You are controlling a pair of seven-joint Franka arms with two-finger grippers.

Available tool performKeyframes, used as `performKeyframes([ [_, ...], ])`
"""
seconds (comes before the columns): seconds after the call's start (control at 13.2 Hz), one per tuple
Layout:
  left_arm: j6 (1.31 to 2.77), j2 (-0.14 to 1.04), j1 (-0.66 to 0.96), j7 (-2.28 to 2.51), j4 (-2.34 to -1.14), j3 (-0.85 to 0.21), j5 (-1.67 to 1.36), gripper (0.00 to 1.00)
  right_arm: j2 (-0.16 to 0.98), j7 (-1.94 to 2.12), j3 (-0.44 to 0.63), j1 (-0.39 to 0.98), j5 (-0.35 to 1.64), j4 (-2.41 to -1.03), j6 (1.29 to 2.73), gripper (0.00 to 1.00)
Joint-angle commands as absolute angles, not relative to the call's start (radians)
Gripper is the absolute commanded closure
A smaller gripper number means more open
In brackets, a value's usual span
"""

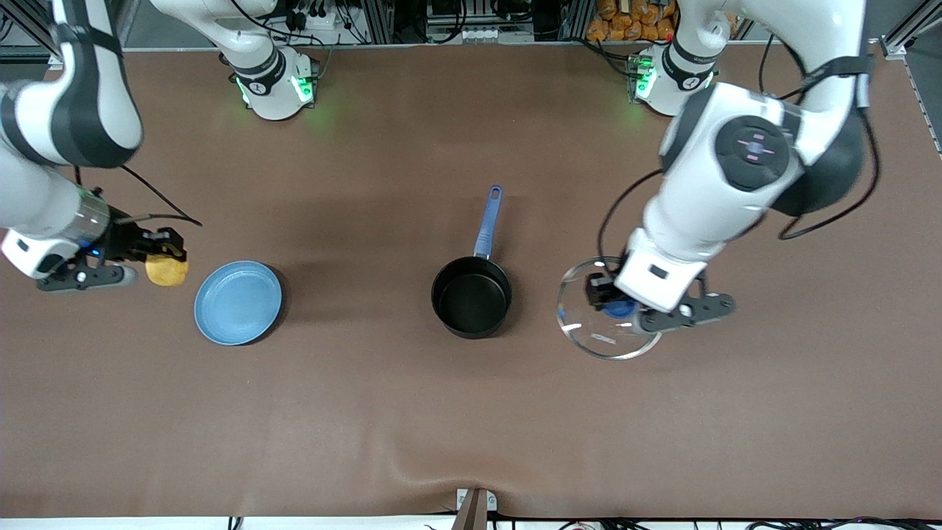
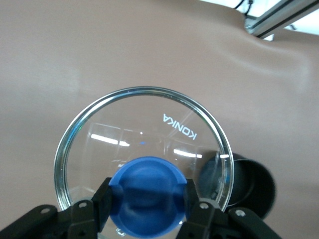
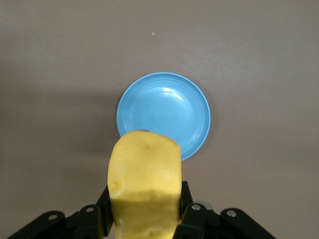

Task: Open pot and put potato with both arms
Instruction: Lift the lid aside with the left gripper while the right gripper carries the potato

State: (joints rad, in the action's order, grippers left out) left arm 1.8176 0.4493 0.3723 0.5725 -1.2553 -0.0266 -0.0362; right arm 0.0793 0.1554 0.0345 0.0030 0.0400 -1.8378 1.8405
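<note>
The black pot point(image 1: 472, 297) stands uncovered at the table's middle, its blue handle point(image 1: 487, 221) pointing toward the robots' bases. My left gripper point(image 1: 614, 305) is shut on the blue knob point(image 2: 147, 196) of the glass lid point(image 1: 589, 331) and holds it beside the pot, toward the left arm's end. The pot's rim point(image 2: 251, 186) shows past the lid point(image 2: 149, 124) in the left wrist view. My right gripper point(image 1: 168, 258) is shut on the yellow potato point(image 1: 166, 271), beside the plate toward the right arm's end. The potato point(image 3: 144, 184) fills the jaws in the right wrist view.
A flat light-blue plate point(image 1: 238, 302) lies empty between the potato and the pot; it also shows in the right wrist view point(image 3: 164, 109). Brown table cover point(image 1: 471, 412) stretches toward the front camera. Cables and frames line the edge by the bases.
</note>
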Motion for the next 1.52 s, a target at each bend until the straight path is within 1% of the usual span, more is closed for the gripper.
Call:
performKeyframes([
  [0.0, 1.802, 0.345, 0.284, 0.409, -1.386, -0.041, -0.070, 1.00, 0.060, 0.138, 0.049, 0.052, 0.043, -1.734, 1.712, 1.00],
  [0.15, 1.802, 0.324, 0.211, 0.278, -1.434, -0.041, -0.083, 1.00, 0.061, 0.036, 0.067, 0.128, 0.043, -1.674, 1.671, 1.00],
  [0.38, 1.804, 0.319, 0.138, 0.146, -1.486, -0.041, -0.083, 1.00, 0.084, -0.231, 0.066, 0.297, 0.052, -1.620, 1.681, 1.00],
  [0.45, 1.812, 0.316, 0.108, 0.112, -1.508, -0.041, -0.083, 1.00, 0.128, -0.285, 0.064, 0.343, 0.054, -1.600, 1.689, 1.00],
  [0.61, 1.836, 0.316, 0.068, 0.062, -1.551, -0.040, -0.083, 1.00, 0.231, -0.363, 0.063, 0.449, 0.051, -1.504, 1.715, 1.00],
  [0.76, 1.906, 0.307, 0.060, 0.058, -1.632, -0.040, -0.080, 1.00, 0.358, -0.466, 0.064, 0.546, 0.049, -1.374, 1.726, 1.00],
  [0.91, 2.017, 0.299, 0.031, 0.017, -1.725, -0.040, -0.072, 1.00, 0.473, -0.524, 0.067, 0.627, 0.048, -1.278, 1.784, 1.00],
  [1.14, 2.168, 0.298, 0.002, -0.023, -1.857, -0.040, -0.071, 1.00, 0.601, -0.572, 0.067, 0.713, 0.049, -1.267, 1.967, 1.00],
  [1.44, 2.390, 0.296, 0.002, -0.028, -2.011, -0.041, -0.069, 1.00, 0.731, -0.563, 0.067, 0.753, 0.049, -1.267, 2.144, 1.00],
])
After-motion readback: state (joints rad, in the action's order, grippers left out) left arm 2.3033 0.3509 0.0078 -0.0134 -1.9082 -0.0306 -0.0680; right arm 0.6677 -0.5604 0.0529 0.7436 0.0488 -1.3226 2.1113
